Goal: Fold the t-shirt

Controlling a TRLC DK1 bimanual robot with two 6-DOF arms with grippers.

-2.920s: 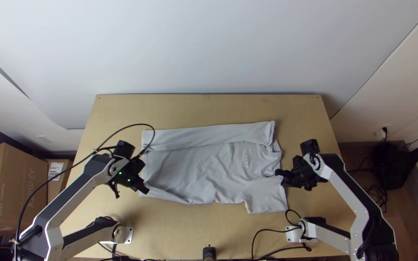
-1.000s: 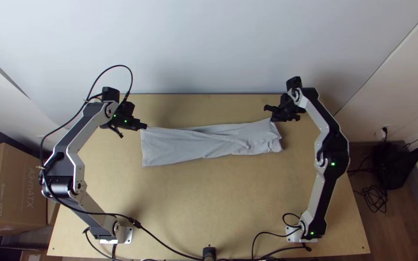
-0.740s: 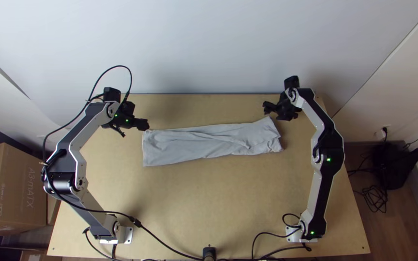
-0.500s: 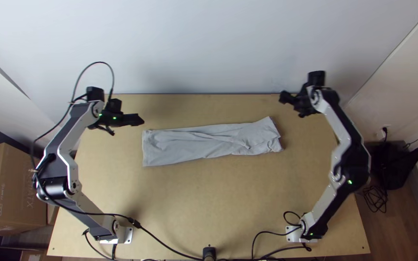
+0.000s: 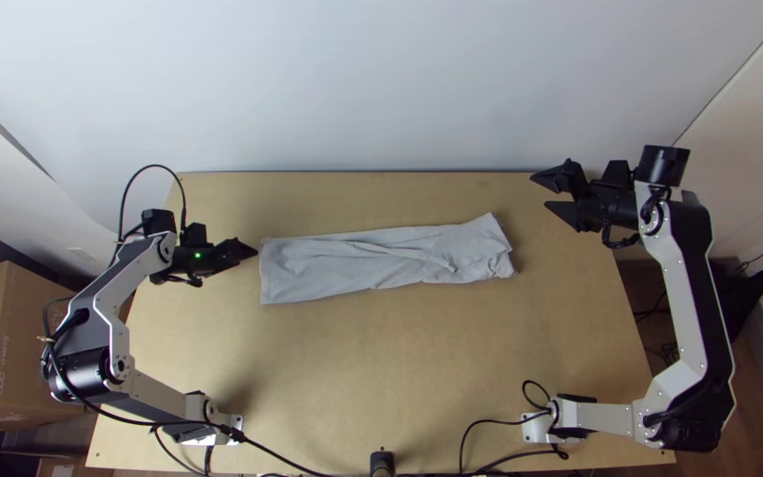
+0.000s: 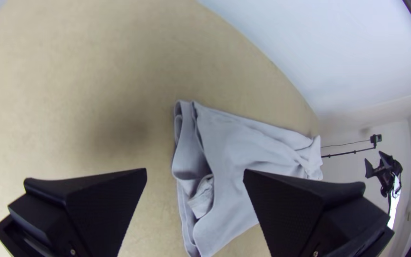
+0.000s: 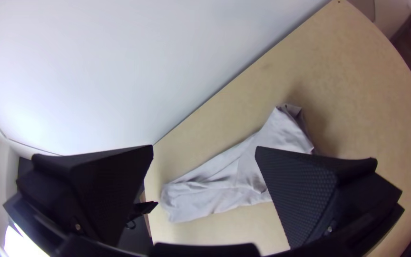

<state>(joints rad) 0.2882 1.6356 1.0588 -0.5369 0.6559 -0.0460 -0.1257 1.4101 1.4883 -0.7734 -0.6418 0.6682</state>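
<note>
Shirt (image 5: 381, 258) is on the desk (image 5: 381, 371) as a long narrow strip running side to side, so imo the step in hand is setting up to fold the ends in; left pincer (image 6: 195, 171) is spread wide with nothing in it, just beside the strip's left end; right pincer (image 5: 540, 193) is spread and empty too, off past the far right corner, apart from the cloth; I'd bring the left one in low and flat and get every layer at that end, because the edges sit loose and a crumpled bit (image 6: 201, 196) shows between them; catch only the top ply and you'll probably peel the strip open; pinch near the middle of the end so neither corner sags; lift just a little, carry it inward, lay it down before letting go; the right end looks bunched, so I'd tug that smooth before folding it; go slow tbh, soft fabric likes to skew
</note>
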